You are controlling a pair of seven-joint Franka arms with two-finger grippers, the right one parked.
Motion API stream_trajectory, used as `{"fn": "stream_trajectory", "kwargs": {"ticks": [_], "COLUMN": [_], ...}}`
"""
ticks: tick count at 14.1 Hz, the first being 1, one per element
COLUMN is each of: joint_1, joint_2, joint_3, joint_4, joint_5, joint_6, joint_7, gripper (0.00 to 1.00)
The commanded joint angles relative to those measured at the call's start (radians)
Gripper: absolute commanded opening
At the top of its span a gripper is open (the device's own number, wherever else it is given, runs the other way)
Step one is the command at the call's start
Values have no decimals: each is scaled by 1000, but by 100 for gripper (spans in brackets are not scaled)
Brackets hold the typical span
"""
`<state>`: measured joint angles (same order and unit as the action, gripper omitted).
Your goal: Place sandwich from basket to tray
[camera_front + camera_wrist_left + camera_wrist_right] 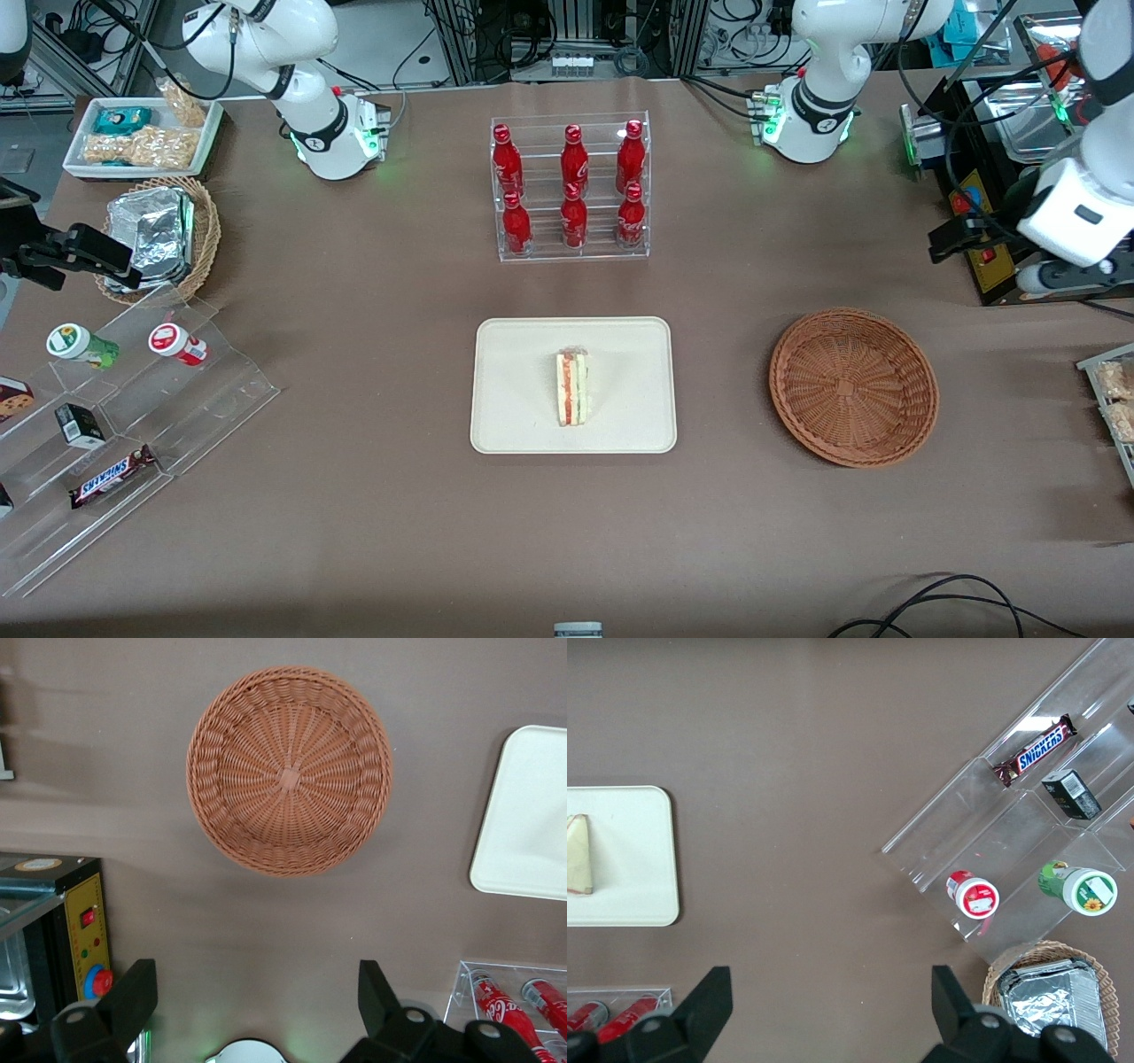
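Brown table (372,292) – tray (514,416), basket (852,386), bottle rack (571,188), snack stand (133,425)

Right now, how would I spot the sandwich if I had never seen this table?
Find the rack of red bottles; nearer the front camera lies a cream tray. The sandwich stands on it: a bread wedge with orange and green layers, the tray's only item. The gripper hangs open, above the table beside the empty basket.
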<state>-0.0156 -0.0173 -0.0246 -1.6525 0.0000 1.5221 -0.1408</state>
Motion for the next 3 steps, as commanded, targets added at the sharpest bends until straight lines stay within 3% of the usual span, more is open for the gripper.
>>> {"fn": "stream_trajectory", "kwargs": {"ticks": [1, 3], "joint_1": [-44, -46], "joint_2": [-9, -7], "joint_3": [58, 63], "joint_4": [-4, 5], "joint_5": [-44, -49], "joint_6": [45, 47], "joint_7": [23, 23], "gripper": [100, 100]}}
